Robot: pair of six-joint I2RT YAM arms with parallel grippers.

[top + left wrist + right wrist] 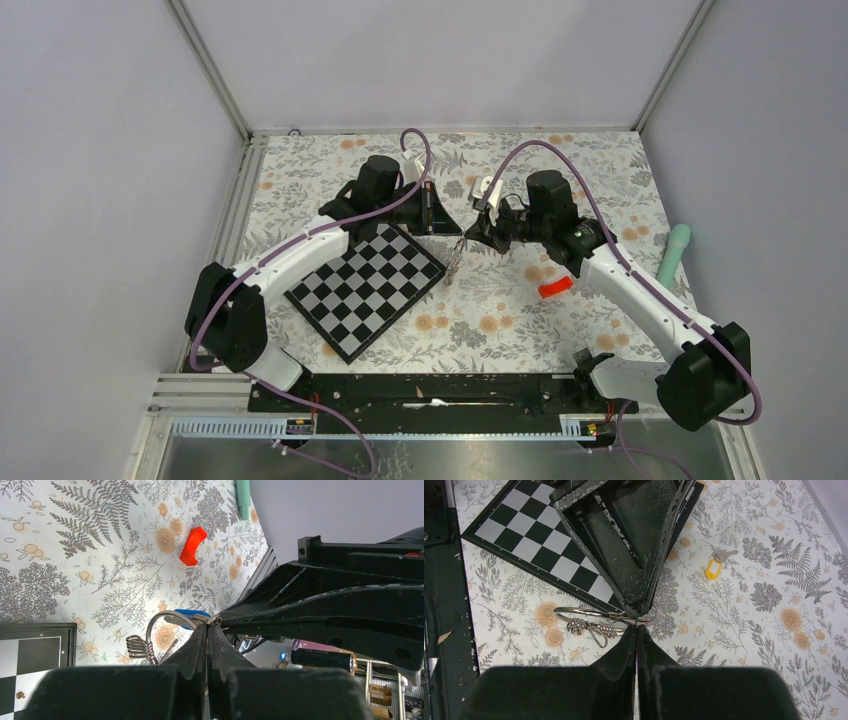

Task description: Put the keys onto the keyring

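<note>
Top: ring (455,258) dangles over the tabletop (500,300). Left wrist: your left hand (207,626) is clamped on its rim, blue key (187,614) alongside. Right wrist: right hand (636,629) closed at the same spot; yellow key (714,568) lies apart. Light, stiff, slippery wire, I'd say: pinch the rim squarely.

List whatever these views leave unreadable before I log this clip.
Left wrist view: the shut left gripper covers the spot where the blue key meets the keyring, so whether the key is threaded is hidden.
Right wrist view: the right gripper and the left gripper meet tip to tip over the keyring, hiding what each pinches.
Top view: the keyring is too small to read, and the yellow key cannot be found there.
</note>
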